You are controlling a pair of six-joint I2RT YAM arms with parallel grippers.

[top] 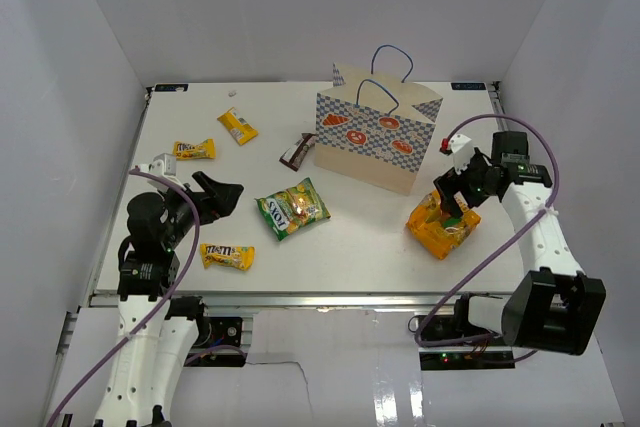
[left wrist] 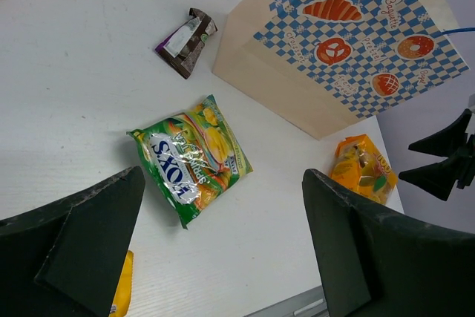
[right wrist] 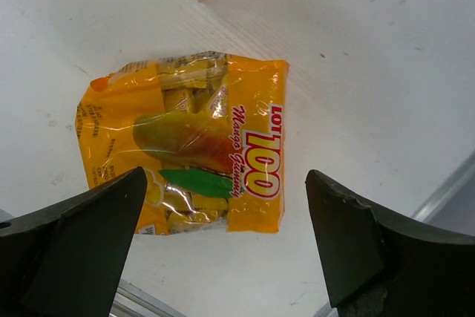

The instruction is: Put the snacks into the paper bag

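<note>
**Q:** Progress on the snacks?

**A:** By my count, none are packed. All six packets I can see lie on the worktop (top: pixel 350 247), outside the paper bag (top: pixel 378 137). The bag stands upright at the far middle. I cannot see down into its mouth, so I cannot say what is inside.

**Q:** Positions?

**A:**
- The orange pouch (right wrist: pixel 185 154) lies flat near the bag's near right corner, apart from it.
- The green bag (left wrist: pixel 191 157) is mid-worktop, in front of the paper bag and clear of it.
- The brown bar wrapper (left wrist: pixel 185 41) is just beside the bag's left lower corner.
- One yellow pack (top: pixel 237 126) is at the far left.
- A second yellow pack (top: pixel 194 150) lies nearer me than that one.
- A third yellow pack (top: pixel 226 256) is at the near edge, by my left arm.

**Q:** Your fingers?

**A:** The right fingers (right wrist: pixel 74 250) are spread wide above the orange pouch, one on each side of it. They grasp nothing, and I see no contact. The left fingers (left wrist: pixel 82 243) are also released and empty, and they point toward the green bag.

**Q:** What remains?

**A:** My judgement is that the whole job remains: six pick-ups and six drops into the bag. The orange pouch looks like the first candidate, since my right fingers are lined up over it. It is the biggest packet, so clearing the bag's mouth and cord handles may need care.
</note>
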